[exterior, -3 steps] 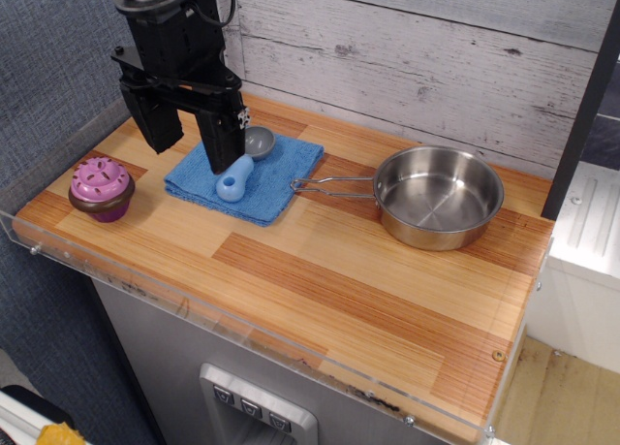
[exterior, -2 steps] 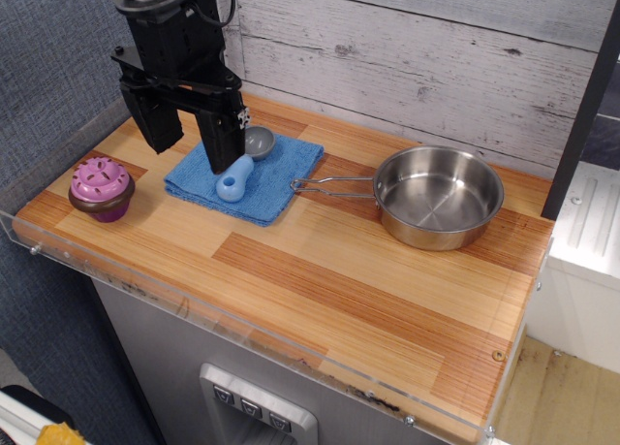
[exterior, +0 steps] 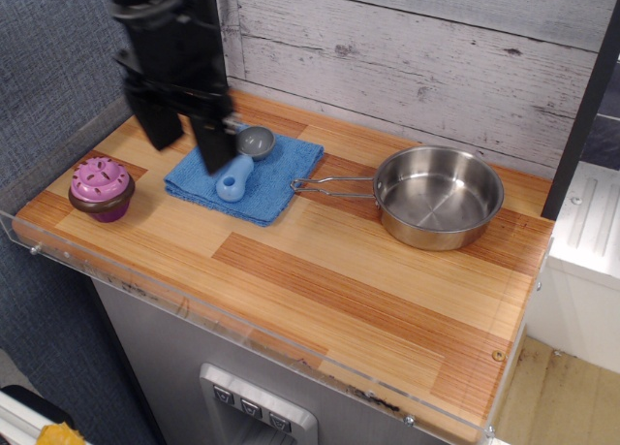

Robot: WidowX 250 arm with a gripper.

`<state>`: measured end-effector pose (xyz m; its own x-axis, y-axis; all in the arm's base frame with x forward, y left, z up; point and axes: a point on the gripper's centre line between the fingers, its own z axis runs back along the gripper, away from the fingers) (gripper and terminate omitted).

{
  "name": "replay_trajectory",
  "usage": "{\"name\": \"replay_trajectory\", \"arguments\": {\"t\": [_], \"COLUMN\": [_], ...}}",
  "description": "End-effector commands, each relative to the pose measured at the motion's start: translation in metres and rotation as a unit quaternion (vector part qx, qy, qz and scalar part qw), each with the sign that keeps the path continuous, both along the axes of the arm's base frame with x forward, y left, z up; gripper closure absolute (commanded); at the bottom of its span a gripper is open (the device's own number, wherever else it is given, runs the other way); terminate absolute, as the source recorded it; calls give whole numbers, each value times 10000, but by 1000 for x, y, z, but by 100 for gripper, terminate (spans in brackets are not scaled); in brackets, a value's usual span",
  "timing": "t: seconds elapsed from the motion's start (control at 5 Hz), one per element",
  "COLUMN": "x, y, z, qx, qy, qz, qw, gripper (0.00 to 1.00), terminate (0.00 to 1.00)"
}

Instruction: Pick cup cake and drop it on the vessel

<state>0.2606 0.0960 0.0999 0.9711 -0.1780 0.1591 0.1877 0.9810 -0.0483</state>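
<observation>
Shifting left off the blue cloth (exterior: pixel 247 178), blurred gripper (exterior: pixel 187 144) with fingers spread and empty, nearing cup cake (exterior: pixel 101 188) (upright at counter's left end), well apart from vessel (exterior: pixel 438 195)

The cup cake (exterior: pixel 101 187) is a small toy with pink-purple dotted frosting, a brown rim and a purple base. It stands upright, below and to the left of the claw (exterior: pixel 187 141), apart from it and untouched. The vessel (exterior: pixel 439 196) is a round, shallow, shiny steel pan, upright and empty, lying well to the claw's right. Its thin wire handle points toward the claw.
</observation>
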Motion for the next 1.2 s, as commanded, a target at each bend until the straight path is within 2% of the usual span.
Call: {"name": "replay_trajectory", "arguments": {"t": [0.0, 0.2, 0.4, 0.6, 1.0], "x": [-7, -8, -4, -6, -17], "y": [50, 71, 87, 86, 83], "z": [42, 36, 11, -10, -33], "qx": [397, 567, 611, 696, 777], "qy": [-687, -613, -208, 131, 464], "qz": [165, 432, 606, 545, 428], "qw": [9967, 9956, 9961, 9960, 9950], "gripper": [0, 0, 0, 0, 0], "terminate": [0, 0, 0, 0, 0]}}
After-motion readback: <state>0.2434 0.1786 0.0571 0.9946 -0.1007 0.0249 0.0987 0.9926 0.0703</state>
